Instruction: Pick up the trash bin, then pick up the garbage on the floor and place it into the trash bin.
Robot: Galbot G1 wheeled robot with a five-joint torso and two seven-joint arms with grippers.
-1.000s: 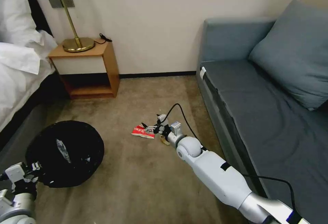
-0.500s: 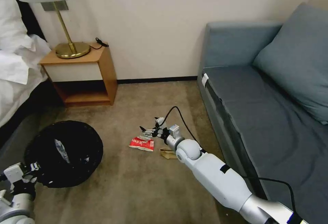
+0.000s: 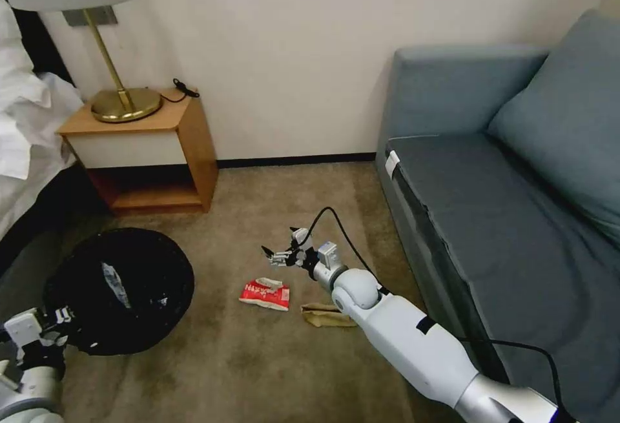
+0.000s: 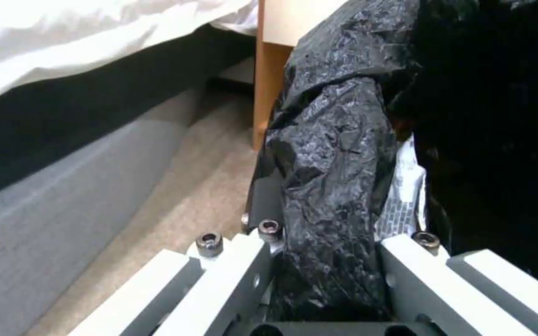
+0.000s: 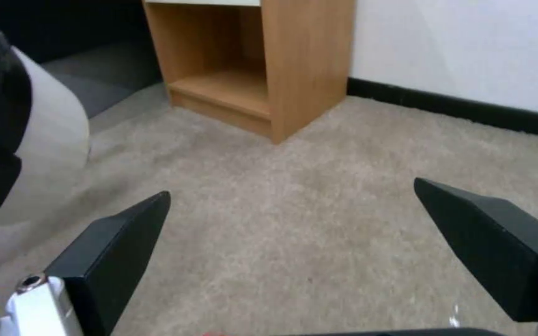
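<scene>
My left gripper point(image 4: 325, 280) clamps bin point(image 3: 123, 287) rim; right gripper point(image 3: 284, 252) spread, empty, beyond packet point(image 3: 265, 294). I'd retract, descend squarely.

A bedroom: bed point(image 3: 26, 132), lamp point(image 3: 97, 42) on nightstand point(image 3: 145, 152), sofa point(image 3: 516, 216), carpet point(image 3: 258, 358).

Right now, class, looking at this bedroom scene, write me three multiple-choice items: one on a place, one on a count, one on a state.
1. Where does the red-white packet lie?
A. on the sofa
B. on the carpet
C. in the trash bin

2. How many litter pieces lie on the carpet?
A. two
B. four
C. none

3. How is the right gripper?
A. shut on the packet
B. shut on a bottle
C. open, holding nothing

Answers: 1 B, it lies on the carpet beside the tan paper bag. 2 A, packet and bag. 3 C, its fingers stand apart over bare carpet.
</scene>
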